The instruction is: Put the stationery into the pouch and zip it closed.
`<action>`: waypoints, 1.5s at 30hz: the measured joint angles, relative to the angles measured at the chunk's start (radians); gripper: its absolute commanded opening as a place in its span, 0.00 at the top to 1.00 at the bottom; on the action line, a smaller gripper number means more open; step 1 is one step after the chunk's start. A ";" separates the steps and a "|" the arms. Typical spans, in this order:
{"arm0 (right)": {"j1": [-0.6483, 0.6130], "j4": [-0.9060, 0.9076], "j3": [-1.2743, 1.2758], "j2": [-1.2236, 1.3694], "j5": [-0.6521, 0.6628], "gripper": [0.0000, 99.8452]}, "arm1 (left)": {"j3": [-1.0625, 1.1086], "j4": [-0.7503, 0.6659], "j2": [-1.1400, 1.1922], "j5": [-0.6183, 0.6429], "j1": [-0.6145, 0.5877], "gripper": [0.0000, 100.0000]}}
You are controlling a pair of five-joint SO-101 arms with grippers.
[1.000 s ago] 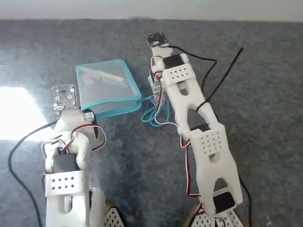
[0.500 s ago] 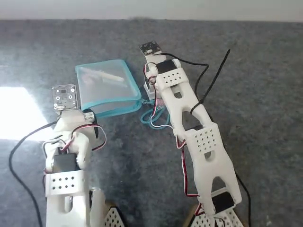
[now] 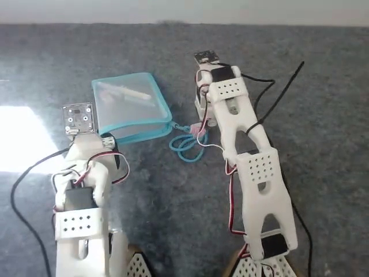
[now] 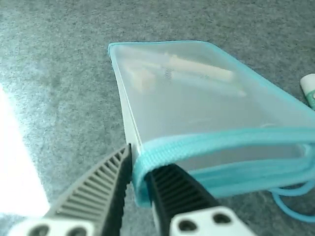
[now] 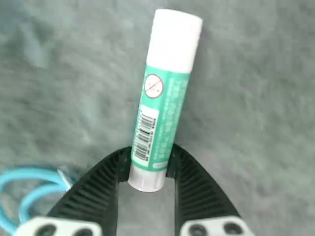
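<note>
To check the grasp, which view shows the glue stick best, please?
Right wrist view: whole glue stick, base in the right gripper. Left wrist view catches one end; the high view, the arm above it.

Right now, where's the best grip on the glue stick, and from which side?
Grip the green labelled barrel of the glue stick, jaws across its width, coming straight down from above. It is a straight round tube, so its parallel sides suit an opposed pinch. The right gripper pinches it just at the base end; a hold nearer the middle would probably tip less.
</note>
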 measured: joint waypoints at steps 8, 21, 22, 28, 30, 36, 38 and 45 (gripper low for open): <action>0.011 0.163 -0.083 -0.186 0.091 0.99 | 0.000 0.000 0.000 0.000 0.000 0.99; -0.368 0.163 0.779 -1.103 0.210 0.99 | 0.000 0.000 0.000 0.000 0.000 0.99; -0.396 0.163 0.809 -1.135 0.210 0.99 | 0.000 0.000 0.000 0.000 0.000 0.99; -0.479 0.146 0.922 -1.163 0.238 0.99 | 0.000 0.000 0.000 0.000 0.000 0.99; -0.535 0.137 0.941 -1.160 0.249 0.99 | 0.000 0.000 0.000 0.000 0.000 0.99; -0.578 0.041 0.944 -1.079 0.232 0.99 | 0.000 0.000 0.000 -0.002 0.000 0.99; -0.578 0.003 0.944 -1.042 0.193 0.99 | 0.000 0.000 0.000 -0.002 0.000 0.99; -0.517 -0.057 0.891 -0.965 0.094 0.99 | 0.000 0.000 0.000 -0.002 -0.002 0.99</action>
